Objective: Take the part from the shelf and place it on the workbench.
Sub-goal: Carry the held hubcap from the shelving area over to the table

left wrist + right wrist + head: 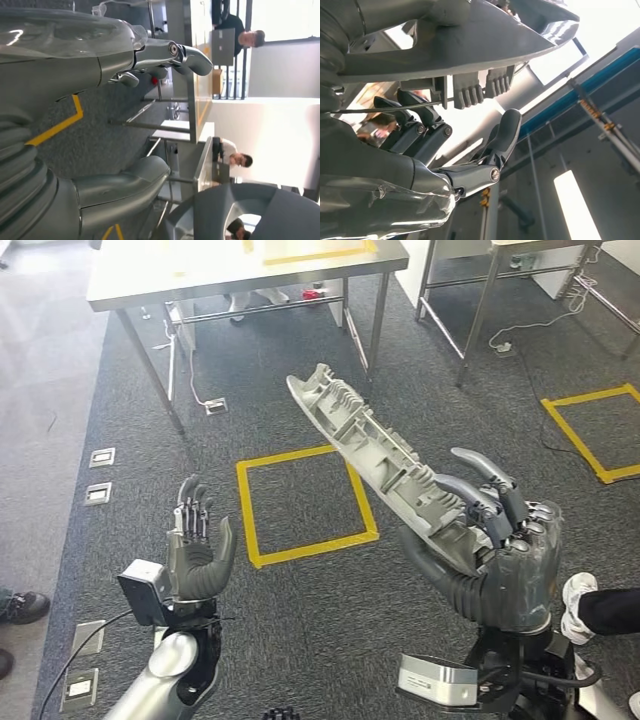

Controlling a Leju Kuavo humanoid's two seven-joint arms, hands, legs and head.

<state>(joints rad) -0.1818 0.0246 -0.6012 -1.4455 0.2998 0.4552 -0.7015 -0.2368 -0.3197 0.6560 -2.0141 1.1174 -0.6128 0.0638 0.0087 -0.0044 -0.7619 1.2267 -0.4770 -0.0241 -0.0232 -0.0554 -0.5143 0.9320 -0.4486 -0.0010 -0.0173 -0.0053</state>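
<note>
R hand (504, 555) grasping long grey ribbed part (370, 455)
Part angled far-left above yellow floor square (306, 505); L hand (198, 552) released, fingers apart

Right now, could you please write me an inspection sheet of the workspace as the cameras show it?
Surface: steel workbench ahead, yellow tape marking on its top; dark carpet floor.
Job's things: long grey ribbed part, carried tilted in the air above the floor.
Clutter: nothing seen on the visible bench top.
Hands: right hand grips the part's near end; left hand holds nothing, fingers apart.
Cables: white cable hanging under the bench to a floor socket; another white cable under the second table.
Surroundings: yellow tape square on the floor; a person's shoe at right.
</note>
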